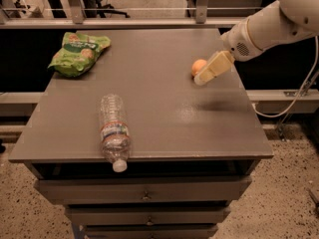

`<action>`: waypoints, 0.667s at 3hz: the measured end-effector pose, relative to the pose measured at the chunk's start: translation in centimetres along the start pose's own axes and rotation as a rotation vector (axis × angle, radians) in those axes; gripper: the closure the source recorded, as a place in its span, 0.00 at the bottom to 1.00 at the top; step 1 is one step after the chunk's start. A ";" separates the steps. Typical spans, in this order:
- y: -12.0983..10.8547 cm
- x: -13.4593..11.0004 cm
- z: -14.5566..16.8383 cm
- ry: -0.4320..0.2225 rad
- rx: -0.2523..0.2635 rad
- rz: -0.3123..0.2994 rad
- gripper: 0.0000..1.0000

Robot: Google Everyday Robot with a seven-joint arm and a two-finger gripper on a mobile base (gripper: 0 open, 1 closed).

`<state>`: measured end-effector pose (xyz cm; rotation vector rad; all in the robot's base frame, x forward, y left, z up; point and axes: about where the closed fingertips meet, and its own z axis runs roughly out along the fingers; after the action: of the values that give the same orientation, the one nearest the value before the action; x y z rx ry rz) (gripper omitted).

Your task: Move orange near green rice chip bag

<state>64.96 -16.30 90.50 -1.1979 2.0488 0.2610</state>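
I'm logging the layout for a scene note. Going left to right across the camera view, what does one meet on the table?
green rice chip bag → plastic bottle → orange → gripper, which partly covers the orange's right side.

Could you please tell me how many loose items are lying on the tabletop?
3: the green rice chip bag at the far-left corner, the plastic bottle at the front edge, and the orange on the right, partly hidden behind the gripper.
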 end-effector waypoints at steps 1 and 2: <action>-1.3 0.2 3.1 -0.033 -0.005 0.061 0.00; -2.2 1.0 5.2 -0.046 -0.009 0.102 0.00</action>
<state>69.04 -15.53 86.56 -1.0845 2.0729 0.3436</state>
